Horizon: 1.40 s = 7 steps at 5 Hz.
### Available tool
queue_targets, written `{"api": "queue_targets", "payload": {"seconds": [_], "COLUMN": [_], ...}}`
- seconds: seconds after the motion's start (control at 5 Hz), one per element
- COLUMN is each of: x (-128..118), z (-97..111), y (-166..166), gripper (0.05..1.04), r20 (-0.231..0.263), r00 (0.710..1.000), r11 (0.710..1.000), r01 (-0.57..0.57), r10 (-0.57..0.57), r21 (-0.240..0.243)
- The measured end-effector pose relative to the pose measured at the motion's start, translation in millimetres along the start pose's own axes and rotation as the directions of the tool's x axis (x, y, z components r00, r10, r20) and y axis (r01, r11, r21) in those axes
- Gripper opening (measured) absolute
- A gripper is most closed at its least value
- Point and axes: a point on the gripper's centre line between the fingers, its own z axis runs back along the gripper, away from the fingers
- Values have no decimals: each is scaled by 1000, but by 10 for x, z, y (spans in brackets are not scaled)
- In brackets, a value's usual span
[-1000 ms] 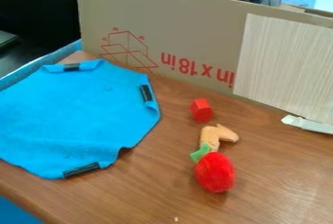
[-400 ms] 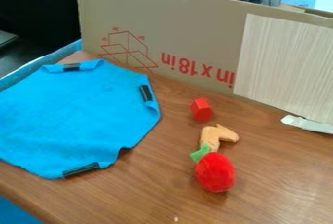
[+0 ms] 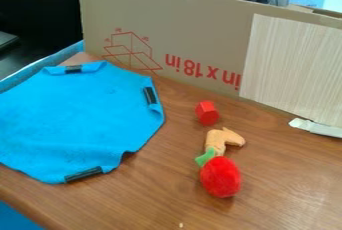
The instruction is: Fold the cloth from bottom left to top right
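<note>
Wooden table (image 3: 147, 199) — the blue cloth (image 3: 73, 119) lies left of the red plush fruit (image 3: 220, 176); behind that fruit — a tan plush piece (image 3: 217, 140), then a red block (image 3: 207, 113).

At right, a red block (image 3: 208, 113) lies beyond a tan plush piece (image 3: 218, 141) and a red, green-topped plush (image 3: 220, 177), before cardboard (image 3: 194, 34).

Cardboard panel (image 3: 180, 34) standing along the back of a wooden table (image 3: 287, 184).

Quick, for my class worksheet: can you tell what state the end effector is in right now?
End effector: open or closed cannot be told.
</note>
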Motion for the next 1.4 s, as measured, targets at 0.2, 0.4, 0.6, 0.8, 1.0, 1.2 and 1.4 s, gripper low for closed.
{"api": "queue_targets", "payload": {"seconds": [0.2,0.4,0.6,0.8,1.0,1.2,1.4], "x": [-15,-50,15,97,122,74,54], "z": [14,55,296,465,496,458,408], "y": [46,162,65,-196,-656,-1015,-1297], "gripper": [63,50,50,50,50,50,50], "r20": [8,14,32,41,12,-39,-49], "r00": [1000,999,996,994,994,992,992], "r11": [1000,998,996,994,994,993,994], "r01": [-9,-52,-76,-97,-108,-118,-113], "r10": [9,53,78,99,109,117,113], "r21": [-15,-33,-55,-48,-29,-22,-2]}}
